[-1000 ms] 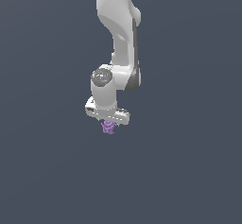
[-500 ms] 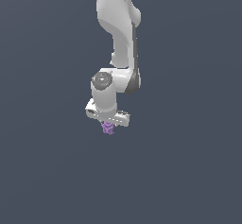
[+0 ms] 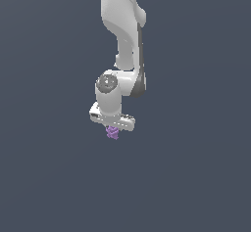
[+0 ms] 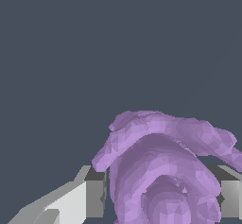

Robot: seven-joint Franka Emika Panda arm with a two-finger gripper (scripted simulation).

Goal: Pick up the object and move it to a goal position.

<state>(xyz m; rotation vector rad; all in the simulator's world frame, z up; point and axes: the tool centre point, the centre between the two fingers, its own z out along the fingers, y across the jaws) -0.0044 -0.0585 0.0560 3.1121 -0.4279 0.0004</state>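
Plain grey backdrop all round, no edges visible. Pincer (image 3: 113,128) straddles the purple object (image 3: 113,133) with both fingers (image 4: 94,197), not yet lifted, under the arm (image 3: 122,35).

The light-purple figurine (image 4: 163,171) looks matt and lumpy, with faceted ridges; the white gripper (image 3: 113,127) looks like smooth, faintly glossy plastic.

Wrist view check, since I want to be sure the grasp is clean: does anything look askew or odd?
Nothing stands out. The small light-purple lumpy figurine sits between the white gripper's fingers, and in the exterior view it sits just under the gripper. Nothing looks damaged.
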